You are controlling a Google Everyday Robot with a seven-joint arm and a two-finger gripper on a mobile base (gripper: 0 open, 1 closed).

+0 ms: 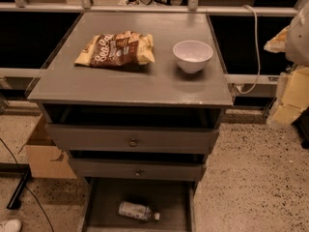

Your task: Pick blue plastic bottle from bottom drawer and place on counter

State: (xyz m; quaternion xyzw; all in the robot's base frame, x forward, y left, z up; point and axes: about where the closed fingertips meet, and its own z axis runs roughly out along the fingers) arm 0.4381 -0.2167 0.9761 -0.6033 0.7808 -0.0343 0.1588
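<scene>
room: speckled stone floor (251, 178), dark recesses behind pale rails, a grey drawer cabinet centre frame.
view: single camera, looking down at the cabinet front.
gripper: in view at the right frame edge, wide apart and not clamped on anything.
arm: pale rounded body (299, 33) at the right frame edge; it is robot hardware. Places below are given relative to it.
counter (120, 88): just beside that body, on its cabinet side and about level with it; edges chipped.
on counter: white bowl (192, 55) near the body; brown chip bag (116, 50) beyond the bowl, well apart from it.
bottom drawer (104, 207): pulled out, far below the body, under two knobbed drawers (133, 142) that look slightly ajar.
blue plastic bottle (136, 210): lying on its side on the drawer floor, cap end pointing toward the body's side, well apart from it. Nothing is touching it.
progress: drawer is open and the bottle is exposed. Reach, grasp, lift and placing are all left, by my read.
free spot: bare counter in front of the bag and bowl looks usable.
writing: bag's script logo reads roughly "Seneca"; its smaller print is unreadable. Bottle label is pale, text unreadable.
clutter: cardboard box (46, 158) on the cabinet's far side; white cable (253, 47) and yellowish blocks (294, 98) near the body.
</scene>
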